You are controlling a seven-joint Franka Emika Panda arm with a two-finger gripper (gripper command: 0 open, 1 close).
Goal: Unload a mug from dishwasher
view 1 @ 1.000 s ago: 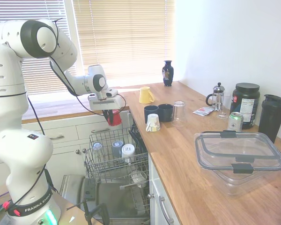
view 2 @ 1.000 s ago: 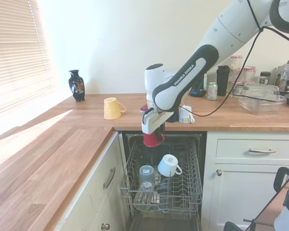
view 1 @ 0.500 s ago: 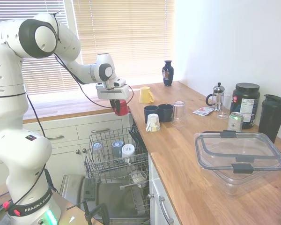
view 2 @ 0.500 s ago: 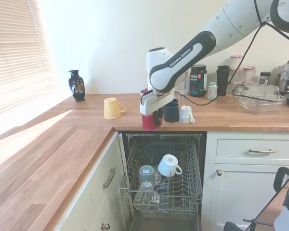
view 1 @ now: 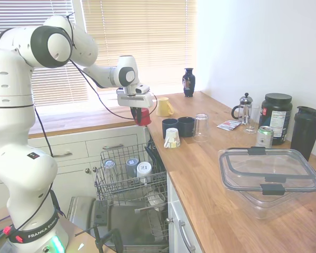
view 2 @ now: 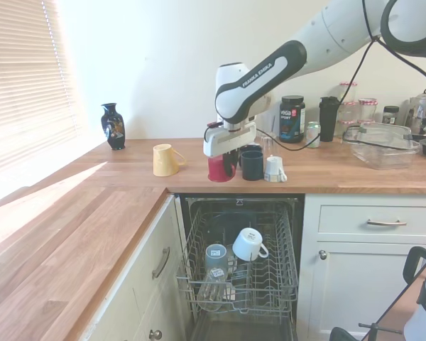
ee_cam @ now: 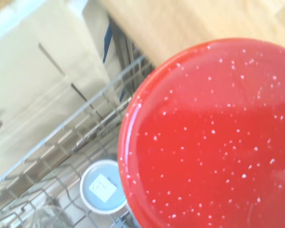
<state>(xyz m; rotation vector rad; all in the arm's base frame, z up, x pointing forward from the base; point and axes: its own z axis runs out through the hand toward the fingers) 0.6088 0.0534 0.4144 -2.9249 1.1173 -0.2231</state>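
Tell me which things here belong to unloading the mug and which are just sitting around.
Part of the job: red mug, held by the tool; dishwasher.

Just lying about: yellow mug, navy mugs, vase, clear container, French press, green can.

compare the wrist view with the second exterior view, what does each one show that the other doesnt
Only the wrist view shows the white speckles on the red mug's underside and a sticker on the base of an upturned cup in the rack below.

Only the second exterior view shows the gripper shut on the mug at the countertop's edge, plus the yellow mug, navy mugs, black vase and a white mug in the rack.

Both show the red mug, the dishwasher's wire rack and the wooden countertop.
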